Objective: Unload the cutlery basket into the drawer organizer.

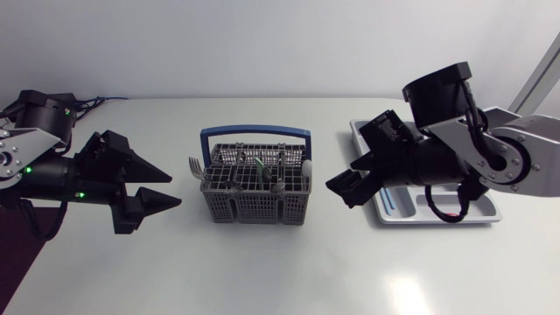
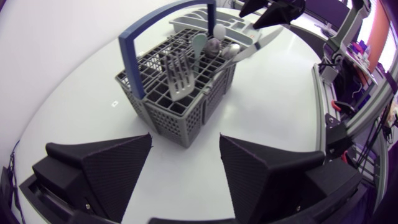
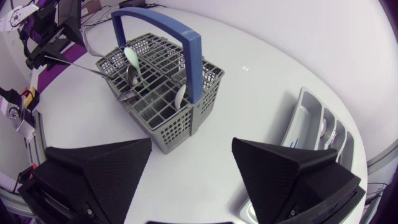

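From above, the cutlery basket (image 1: pixel 255 184) stands on the counter (image 1: pixel 262 271) between the left arm (image 1: pixel 52 171) and the right arm (image 1: pixel 490 162). The drawer organizer (image 1: pixel 437 220) lies partly under the right arm. Left wrist: left jaws apart, basket ahead. Right wrist: right jaws apart, basket ahead, organizer beside.

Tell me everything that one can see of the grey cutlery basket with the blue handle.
The cutlery basket is a rectangular box of grey plastic lattice, divided into small compartments, with a blue arched handle over its middle. It stands upright on the white table, between the open left gripper and right gripper, neither touching it. A fork, metal spoons and a pale green spoon stand in it, heads upward.
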Robot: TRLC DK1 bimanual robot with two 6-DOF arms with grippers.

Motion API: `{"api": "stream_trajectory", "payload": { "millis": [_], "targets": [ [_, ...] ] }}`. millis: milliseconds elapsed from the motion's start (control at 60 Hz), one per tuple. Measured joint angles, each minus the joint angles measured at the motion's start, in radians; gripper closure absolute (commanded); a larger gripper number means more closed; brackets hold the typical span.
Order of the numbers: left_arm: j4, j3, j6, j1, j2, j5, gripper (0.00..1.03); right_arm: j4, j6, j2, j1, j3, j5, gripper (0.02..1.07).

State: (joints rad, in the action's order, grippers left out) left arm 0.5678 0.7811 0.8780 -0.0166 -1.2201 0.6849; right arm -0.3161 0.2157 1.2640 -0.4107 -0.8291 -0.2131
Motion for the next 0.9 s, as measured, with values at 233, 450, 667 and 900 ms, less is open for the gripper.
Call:
{"api": "stream_trajectory", "payload": {
  "millis": [233, 450, 667, 900],
  "targets": [
    [0.09, 0.121, 0.123, 0.013, -0.072, 0.086, 0.04, -0.019, 0.018, -0.019, -0.016, 0.034, -0.031, 0.08],
    [0.185, 0.227, 0.21, 0.011, -0.183, 0.15, 0.05, -0.021, 0.021, -0.019, -0.048, 0.045, -0.038, 0.08],
    [0.301, 0.321, 0.3, 0.004, -0.29, 0.203, 0.12, -0.014, 0.021, 0.005, -0.065, 0.045, -0.038, 0.08],
    [0.435, 0.384, 0.414, 0.004, -0.38, 0.28, 0.44, 0.005, 0.021, 0.047, -0.067, 0.045, -0.038, 0.08]
  ]
}}
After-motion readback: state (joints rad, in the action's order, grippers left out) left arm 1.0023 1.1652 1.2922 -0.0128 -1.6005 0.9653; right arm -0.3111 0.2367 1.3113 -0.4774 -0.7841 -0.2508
